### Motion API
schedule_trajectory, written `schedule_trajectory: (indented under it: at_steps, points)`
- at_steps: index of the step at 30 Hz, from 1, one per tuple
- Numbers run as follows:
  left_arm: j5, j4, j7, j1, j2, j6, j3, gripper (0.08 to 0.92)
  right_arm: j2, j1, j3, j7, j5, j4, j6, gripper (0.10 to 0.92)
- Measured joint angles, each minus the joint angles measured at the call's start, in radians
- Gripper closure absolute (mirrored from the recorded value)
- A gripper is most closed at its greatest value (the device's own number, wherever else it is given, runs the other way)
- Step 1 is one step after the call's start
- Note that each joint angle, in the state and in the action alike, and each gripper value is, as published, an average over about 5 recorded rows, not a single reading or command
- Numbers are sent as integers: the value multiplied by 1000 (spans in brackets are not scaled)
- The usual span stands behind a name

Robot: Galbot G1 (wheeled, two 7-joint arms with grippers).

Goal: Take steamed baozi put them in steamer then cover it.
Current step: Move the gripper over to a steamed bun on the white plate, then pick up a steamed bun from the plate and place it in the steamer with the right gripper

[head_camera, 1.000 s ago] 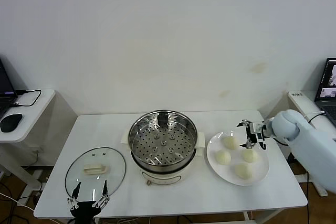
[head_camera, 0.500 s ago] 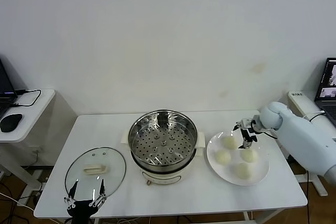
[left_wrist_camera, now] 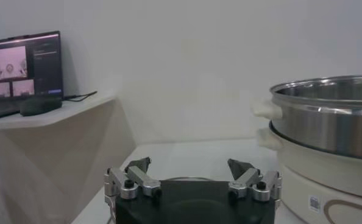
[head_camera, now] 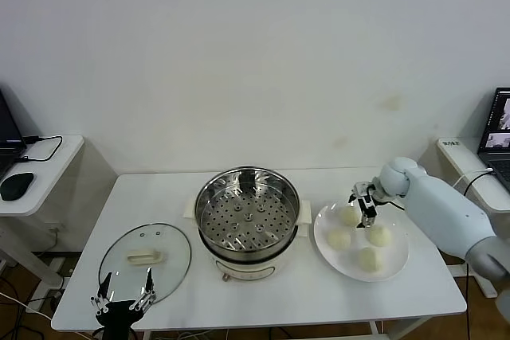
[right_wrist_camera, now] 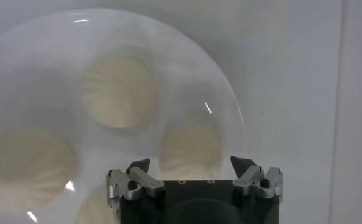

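Note:
Four cream-white baozi lie on a white plate [head_camera: 401, 262] at the right: one far-left [head_camera: 348, 215], one far-right [head_camera: 380, 236], one [head_camera: 340, 240] near-left, one [head_camera: 368, 259] at the front. My right gripper [head_camera: 362, 201] is open and hovers just above the far-left baozi, holding nothing. In the right wrist view the baozi [right_wrist_camera: 190, 151] sits just beyond the open gripper [right_wrist_camera: 191, 164], with others [right_wrist_camera: 119, 91] beside it. The steel steamer [head_camera: 247, 216] stands empty at the centre. The glass cover [head_camera: 145, 260] lies flat at the left. My left gripper [head_camera: 122, 302] is open at the table's front edge by the cover.
A side desk with a mouse [head_camera: 16, 185] and cable stands at the left. A laptop [head_camera: 498, 121] sits on a stand at the right. The left wrist view shows the steamer's side [left_wrist_camera: 327, 115] and the open left gripper [left_wrist_camera: 190, 165].
My right gripper has come down over the plate to just above the far-left baozi. My left gripper has stayed at the table's front edge.

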Motion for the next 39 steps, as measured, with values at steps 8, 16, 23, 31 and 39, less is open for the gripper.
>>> schedule_trajectory:
  at_steps: [8, 16, 23, 31, 39]
  points:
    - [-4, 1, -1, 2, -1, -5, -1, 177, 19, 7, -3, 5, -6, -23, 0, 314]
    - [-7, 0, -3, 5, -3, -10, -4, 177, 17, 18, -17, 2, -3, -22, -1, 390]
    - [-9, -3, -4, 9, -4, -13, -5, 177, -9, 36, -42, -7, 21, 12, -7, 422]
    - [-17, -7, -4, 7, 4, -12, -3, 177, -80, 116, -99, -22, 108, 127, -20, 423]
    - [-18, -6, -5, -5, 9, -12, 13, 177, -119, 291, -212, -15, 234, 239, -9, 418]
